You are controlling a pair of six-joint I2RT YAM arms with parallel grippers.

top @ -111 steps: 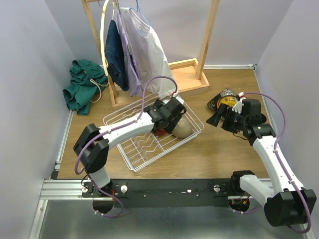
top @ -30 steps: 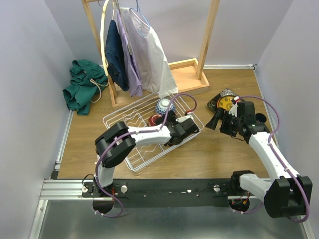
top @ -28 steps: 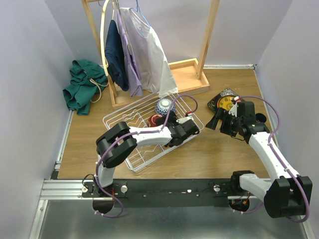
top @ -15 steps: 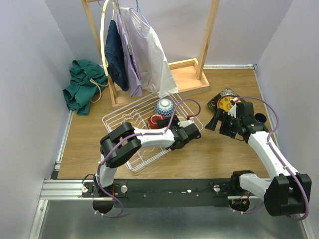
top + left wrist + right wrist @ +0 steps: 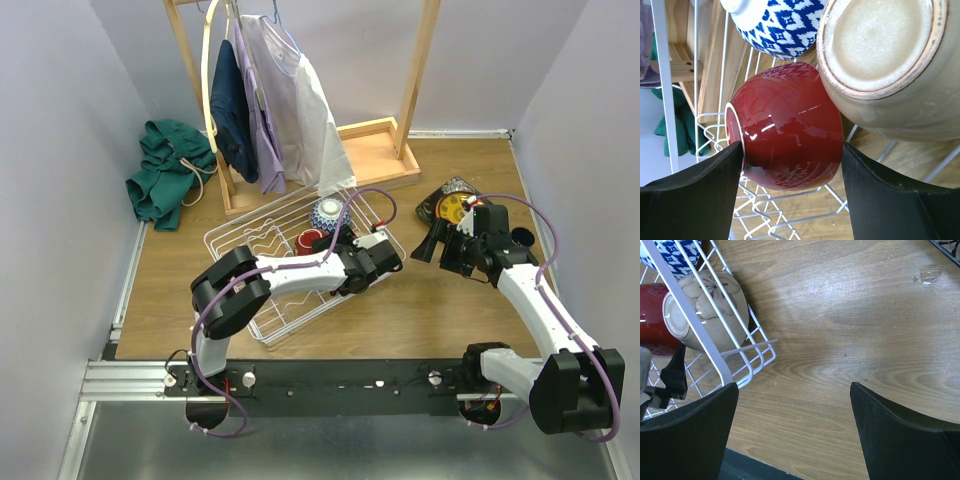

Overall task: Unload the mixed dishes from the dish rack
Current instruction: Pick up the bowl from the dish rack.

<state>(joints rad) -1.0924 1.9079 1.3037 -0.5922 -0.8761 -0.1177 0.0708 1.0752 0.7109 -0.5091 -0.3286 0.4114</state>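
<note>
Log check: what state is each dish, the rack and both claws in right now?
dish rack: holds three bowls
red bowl: on its side in rack, gripped
tan bowl: on its side, base showing, in rack
blue-white bowl: in rack, not gripped
left claw: shut on red bowl
right claw: open, empty

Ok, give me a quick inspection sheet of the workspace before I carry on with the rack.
Surface: wooden table, nothing spilled that I can see.
Job's things: dish rack holds a red bowl, a blue-white bowl and a tan bowl, close together; plates stacked on the table to its right.
Clutter: green cloth far left; wooden clothes stand with garments behind the rack.
End effectors: left end effector closed on the red bowl's sides; right end effector open, holding nothing, above the table by the rack's corner.
Cables: purple cable arcs above the rack; right arm's cable hangs free.
Surroundings: plain walls.
</note>
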